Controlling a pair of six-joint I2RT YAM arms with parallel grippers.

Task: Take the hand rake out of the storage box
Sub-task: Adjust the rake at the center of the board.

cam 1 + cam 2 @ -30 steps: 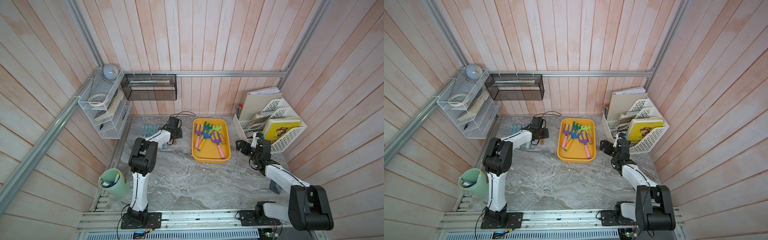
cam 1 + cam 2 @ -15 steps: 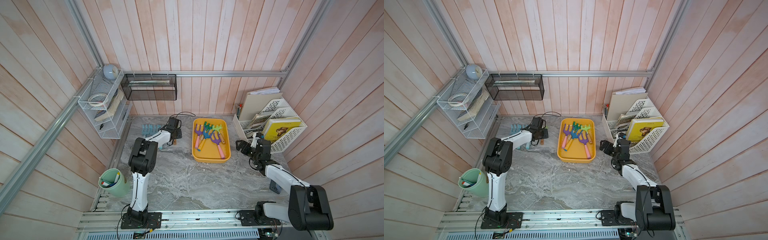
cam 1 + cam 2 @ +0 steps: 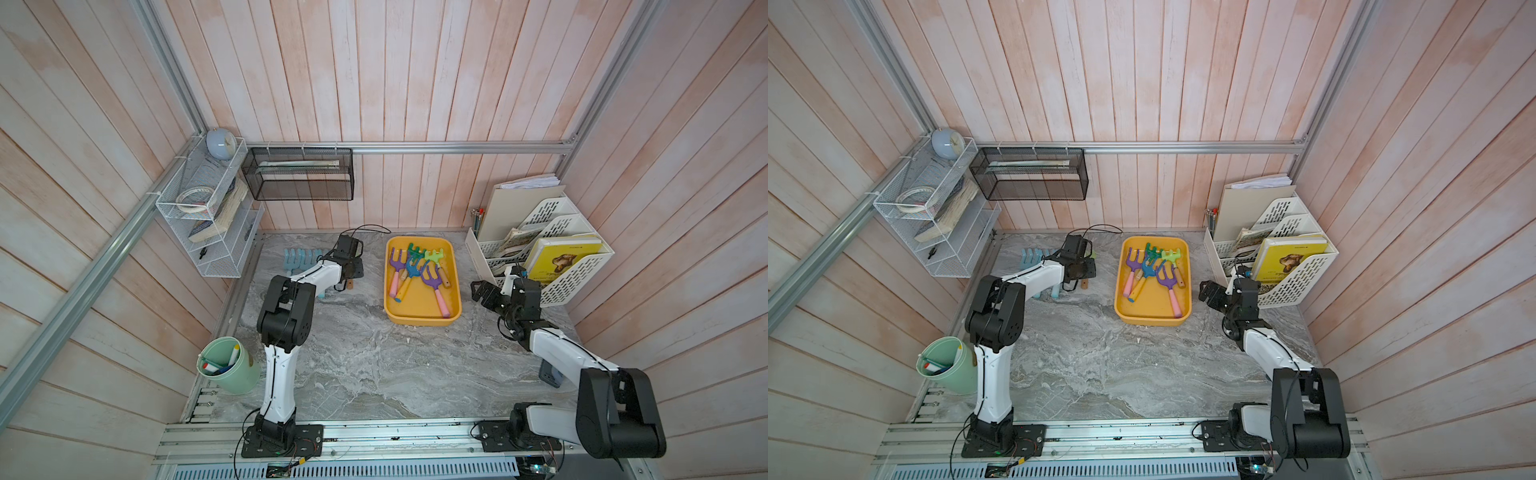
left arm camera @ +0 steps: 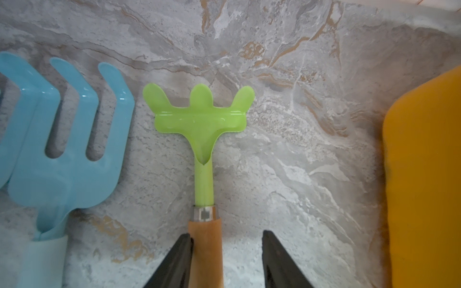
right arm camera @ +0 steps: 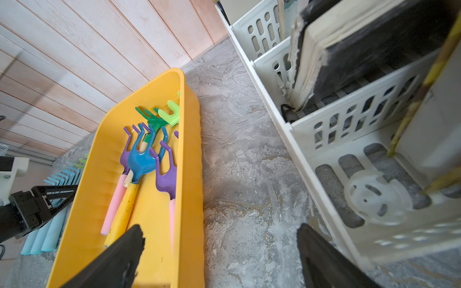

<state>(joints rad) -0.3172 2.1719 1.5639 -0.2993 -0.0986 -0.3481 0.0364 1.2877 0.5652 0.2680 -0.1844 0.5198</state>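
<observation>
Both top views: mounted high, front side, tilted steeply down, far out, whole grey marble tabletop in frame. Left wrist cam: very near, straight onto tabletop. Right wrist cam: low, oblique, close. All four share shallow yellow plastic tray.

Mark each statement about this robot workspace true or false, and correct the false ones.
1. The light green rake lies on the marble table, outside the yellow storage box. True.
2. The right gripper holds a rake. False: it is open and empty.
3. The storage box is empty. False: several coloured rakes lie in it.
4. The left gripper straddles the green rake's wooden handle. True.
</observation>
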